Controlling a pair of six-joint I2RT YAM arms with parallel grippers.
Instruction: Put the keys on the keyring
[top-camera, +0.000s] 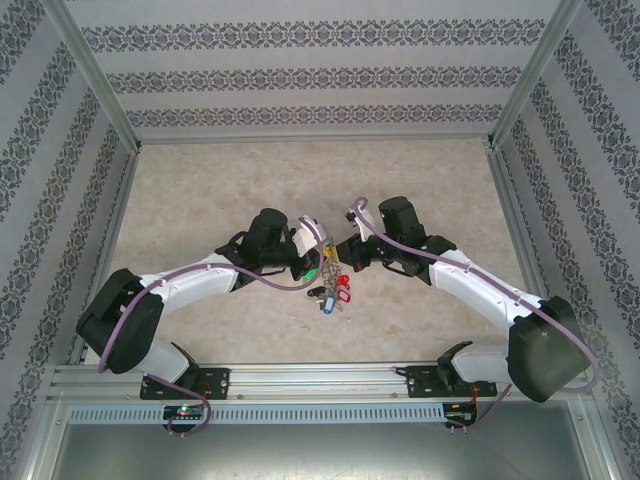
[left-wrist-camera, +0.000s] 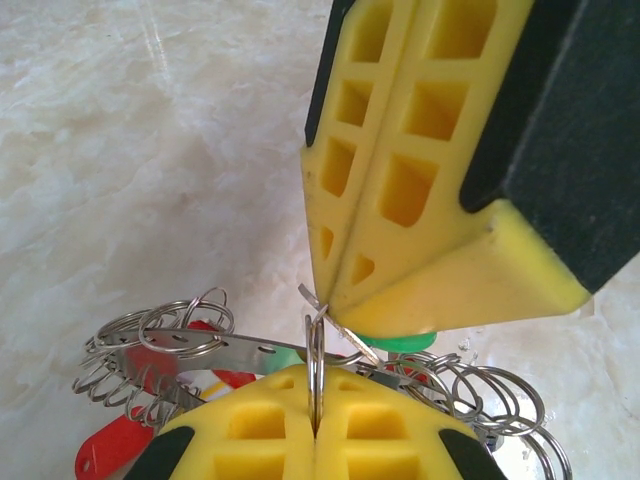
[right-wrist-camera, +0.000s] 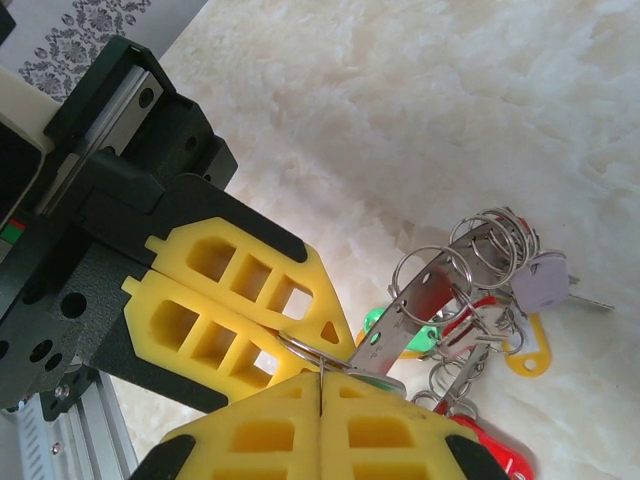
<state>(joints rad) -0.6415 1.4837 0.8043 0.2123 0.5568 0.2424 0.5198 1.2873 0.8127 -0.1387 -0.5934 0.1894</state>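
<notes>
Top view: the left forearm runs toward 2 o'clock and the right toward 10 o'clock, elbows out. Left tool (top-camera: 318, 262) and right tool (top-camera: 343, 258) meet tip to tip, both closed, pinching one small ring (left-wrist-camera: 315, 352). Keyring (top-camera: 328, 285) with its tagged keys sits at 6 o'clock of the tips, mid-worktop (top-camera: 200, 190). Green-tagged key (left-wrist-camera: 400, 342) is just beside the pinch.

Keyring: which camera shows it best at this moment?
Right wrist: the keyring shows its grey band, small rings and red, yellow and green tags close up. Left wrist has the band and rings but few tags. Top external gives a small, distant coloured bunch.
</notes>
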